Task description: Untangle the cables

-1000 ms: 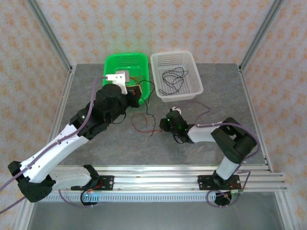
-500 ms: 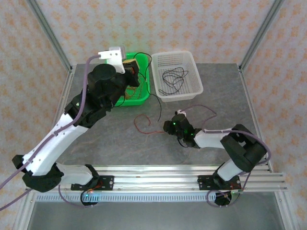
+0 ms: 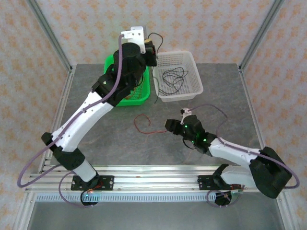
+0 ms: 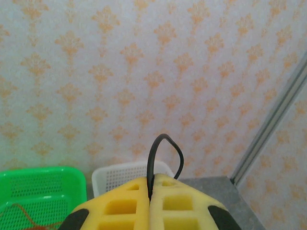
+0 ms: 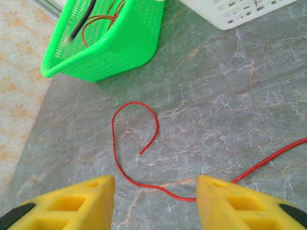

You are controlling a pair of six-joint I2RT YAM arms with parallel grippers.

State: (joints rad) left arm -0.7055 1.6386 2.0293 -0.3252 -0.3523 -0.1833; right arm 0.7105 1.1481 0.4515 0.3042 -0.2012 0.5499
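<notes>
Two cables are now being parted, and a lot has changed in a single second. The left end effector (image 3: 149,48), which was down at the green basket (image 3: 125,98) a second ago, has been swung up high and across towards the white basket (image 3: 191,88). Its yellow pads (image 4: 120,206) are pressed shut on a black cable (image 4: 163,136), which is seen looping up out of the closed pads in the left wrist view, and a thin dark strand is trailed down from it beside the white basket's near edge. That black strand, which was draped across the red cable (image 5: 113,139) on the bench (image 3: 105,139) a second ago, has been lifted clear of it. The right end effector (image 3: 170,126) has been widening over the same second; its fingers (image 5: 72,201) are held apart low over the bench, and the red cable is left lying loose between them, curled in an open hook, not pinched. By the look of it one black cable has been separated and is about to be dropped in with the other black cables in the white basket, while the red one is still to be dealt with.
</notes>
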